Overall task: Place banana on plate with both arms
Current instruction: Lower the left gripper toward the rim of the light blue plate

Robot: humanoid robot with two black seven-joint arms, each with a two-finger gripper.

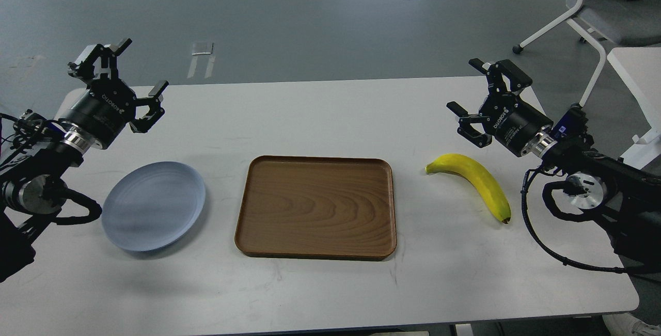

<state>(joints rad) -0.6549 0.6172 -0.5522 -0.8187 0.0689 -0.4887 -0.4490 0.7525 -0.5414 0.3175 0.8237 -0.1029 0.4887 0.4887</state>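
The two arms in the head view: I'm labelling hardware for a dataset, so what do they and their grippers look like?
Both arms are black with silver wrist rings and looping black cables. The left gripper and right gripper are black, two-fingered, with cylindrical bodies bearing white lettering. The right arm also carries a small blue part behind its wrist.

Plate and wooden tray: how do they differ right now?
The plate is round and pale blue-grey; the tray is rectangular, brown wood grain, with rounded corners. The plate is the smaller and lies near the left claw; the tray sits mid-table between the plate and the banana. Both lie flat on the white table, and neither holds anything.
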